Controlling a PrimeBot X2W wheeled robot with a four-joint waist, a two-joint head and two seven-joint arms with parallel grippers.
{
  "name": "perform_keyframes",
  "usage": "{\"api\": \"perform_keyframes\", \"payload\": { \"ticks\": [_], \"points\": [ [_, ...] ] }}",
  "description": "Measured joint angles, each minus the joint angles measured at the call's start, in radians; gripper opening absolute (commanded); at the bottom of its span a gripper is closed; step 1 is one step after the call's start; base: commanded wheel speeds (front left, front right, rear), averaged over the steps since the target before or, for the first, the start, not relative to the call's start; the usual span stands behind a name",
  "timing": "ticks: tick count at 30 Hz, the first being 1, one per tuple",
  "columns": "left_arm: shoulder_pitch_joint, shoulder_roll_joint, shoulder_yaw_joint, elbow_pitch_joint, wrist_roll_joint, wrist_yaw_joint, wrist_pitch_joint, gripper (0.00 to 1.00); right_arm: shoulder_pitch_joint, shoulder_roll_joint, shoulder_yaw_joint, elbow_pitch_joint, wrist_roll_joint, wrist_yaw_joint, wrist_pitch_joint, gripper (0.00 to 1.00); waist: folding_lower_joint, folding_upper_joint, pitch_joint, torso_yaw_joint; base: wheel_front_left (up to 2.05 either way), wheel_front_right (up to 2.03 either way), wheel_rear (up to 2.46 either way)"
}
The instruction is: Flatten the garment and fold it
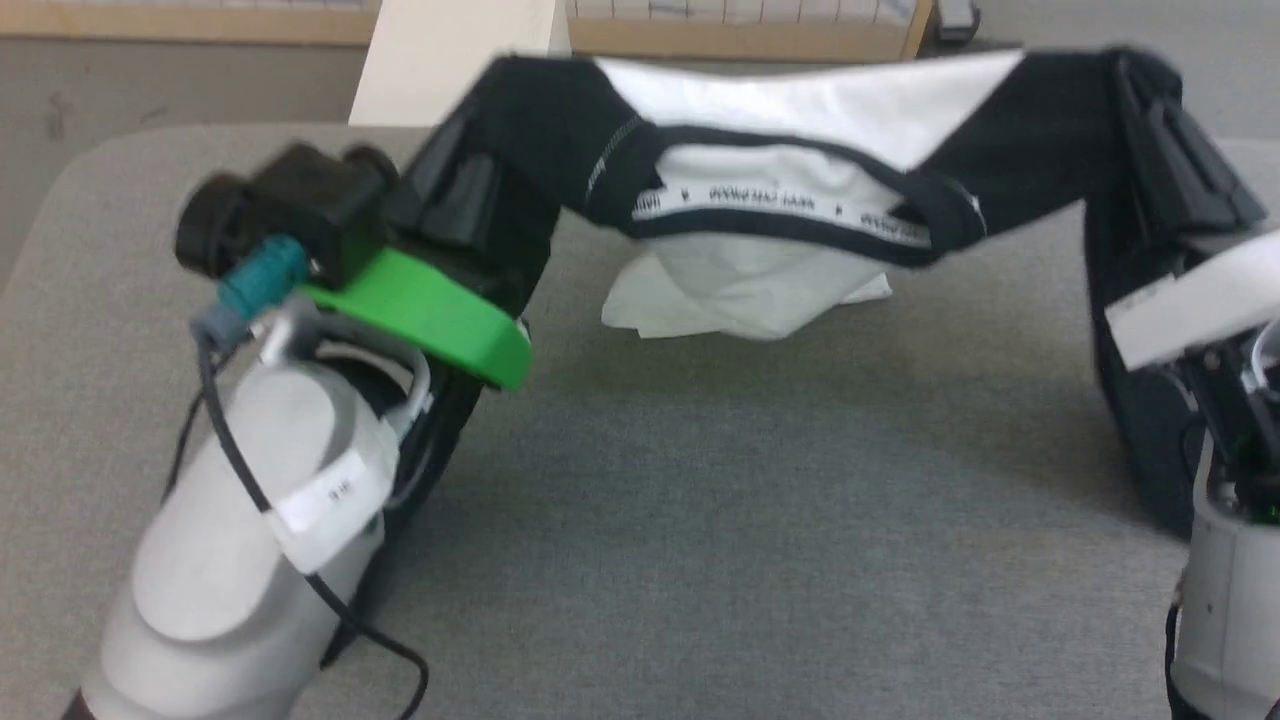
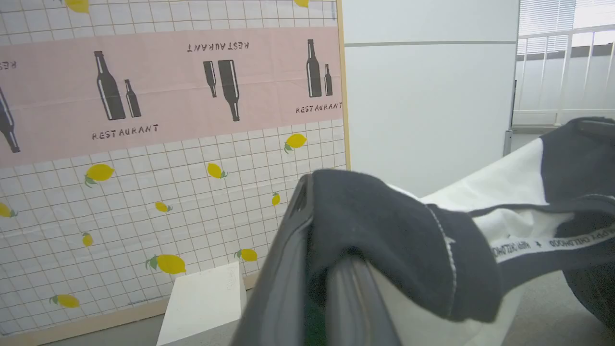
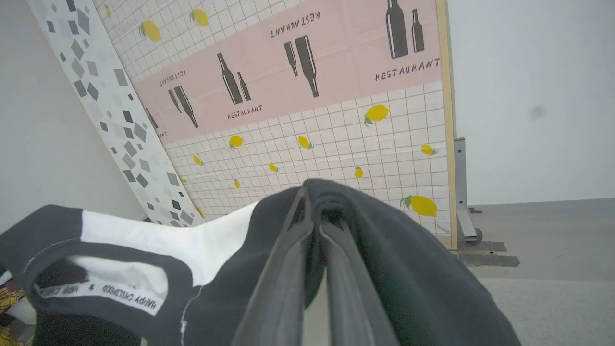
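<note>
The garment (image 1: 800,110) hangs stretched between my two grippers above the grey table (image 1: 700,550). Its white body sags in the middle, and the lower white folds hang above the table. The black collar with its lettered band faces me. At the upper left, my left gripper (image 1: 480,140) is shut on the black sleeve shoulder. In the left wrist view the left gripper (image 2: 317,226) has black cloth of the garment (image 2: 504,192) draped over its fingers. My right gripper (image 1: 1150,100) is shut on the other black shoulder; the right wrist view shows the right gripper (image 3: 312,206) pinching the garment (image 3: 144,235).
A white block (image 1: 450,60) stands beyond the table's far edge, also seen as the white block (image 2: 202,302). Behind it is a screen (image 2: 144,144) printed with lemons and bottles, in a wooden frame (image 1: 750,40). The table's near half lies bare between my arms.
</note>
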Motion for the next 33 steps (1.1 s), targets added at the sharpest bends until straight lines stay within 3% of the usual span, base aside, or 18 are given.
{"api": "perform_keyframes", "payload": {
  "ticks": [18,25,33],
  "points": [
    [-0.28,0.021,0.043,0.004,-0.055,0.016,0.263,0.0,-0.325,0.0,0.09,0.076,-0.065,0.0,0.137,0.0,0.0,0.0,-0.165,-0.095,0.0,0.0,0.0],
    [-0.311,0.022,0.058,0.024,-0.078,0.062,0.348,0.0,-0.383,0.0,0.097,0.158,-0.044,0.0,0.215,0.0,0.0,0.0,-0.156,-0.133,0.0,0.0,0.0],
    [-0.495,0.04,0.024,0.175,-0.014,0.047,0.391,0.0,-0.594,-0.001,0.075,0.36,-0.101,0.0,0.224,0.0,0.0,0.0,-0.062,-0.157,0.0,0.0,0.0]
  ]
}}
